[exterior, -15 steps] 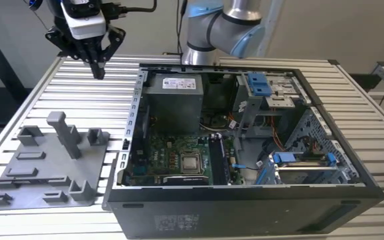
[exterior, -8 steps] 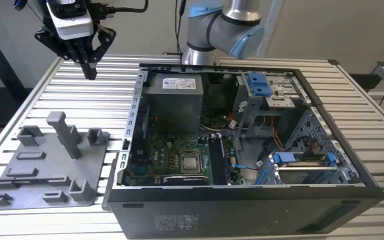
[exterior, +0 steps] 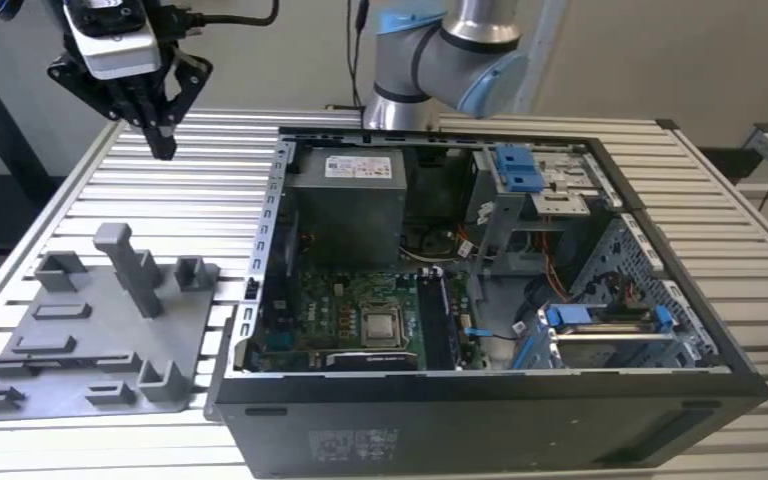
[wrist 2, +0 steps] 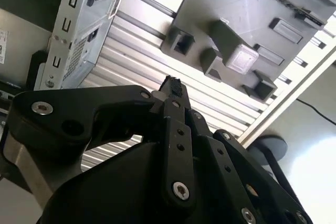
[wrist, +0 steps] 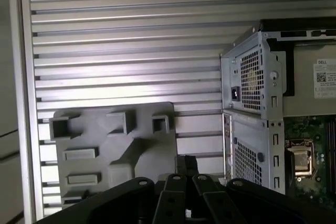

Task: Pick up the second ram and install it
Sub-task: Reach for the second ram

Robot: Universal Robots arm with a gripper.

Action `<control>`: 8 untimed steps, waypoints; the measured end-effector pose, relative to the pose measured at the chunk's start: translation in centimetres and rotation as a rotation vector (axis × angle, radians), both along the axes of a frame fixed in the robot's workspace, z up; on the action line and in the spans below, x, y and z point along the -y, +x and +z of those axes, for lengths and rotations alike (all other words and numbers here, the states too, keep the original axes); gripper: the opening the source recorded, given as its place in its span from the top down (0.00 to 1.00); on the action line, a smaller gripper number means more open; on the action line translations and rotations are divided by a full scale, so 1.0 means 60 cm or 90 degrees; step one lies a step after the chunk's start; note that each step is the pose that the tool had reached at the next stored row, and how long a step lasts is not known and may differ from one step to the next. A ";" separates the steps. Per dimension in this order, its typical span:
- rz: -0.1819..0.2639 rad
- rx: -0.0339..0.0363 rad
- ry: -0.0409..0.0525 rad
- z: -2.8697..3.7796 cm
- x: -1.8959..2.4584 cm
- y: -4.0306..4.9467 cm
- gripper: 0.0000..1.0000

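My gripper (exterior: 161, 148) hangs above the slatted table at the exterior view's far left, behind the grey plastic tray (exterior: 91, 345) and to the left of the open computer case (exterior: 491, 405). Its black fingers meet at a point and look shut, and I see nothing between them. In both wrist views the joined fingertips (wrist 2: 171, 85) (wrist: 185, 162) hover beside the tray (wrist 2: 262, 14) (wrist: 115, 145). The second ram is in the tray. The black memory slots (exterior: 434, 318) lie on the motherboard inside the case.
The case stands open with its power supply (exterior: 344, 200) at the back and blue drive brackets (exterior: 598, 320) on the exterior view's right. The arm's base (exterior: 451, 60) rises behind the case. Bare slatted table (exterior: 197, 190) lies under the gripper.
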State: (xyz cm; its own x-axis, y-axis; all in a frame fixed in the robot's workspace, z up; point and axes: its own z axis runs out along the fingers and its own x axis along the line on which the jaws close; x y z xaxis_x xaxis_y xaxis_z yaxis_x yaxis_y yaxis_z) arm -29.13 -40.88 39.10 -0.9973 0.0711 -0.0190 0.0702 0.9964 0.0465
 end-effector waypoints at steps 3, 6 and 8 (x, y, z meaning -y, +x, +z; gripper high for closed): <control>0.000 0.0000 0.0000 0.000 0.0005 -0.010 0.89; 0.000 0.0000 0.0000 0.000 0.0009 -0.020 0.89; 0.000 0.0000 0.0000 0.000 0.0012 -0.027 0.89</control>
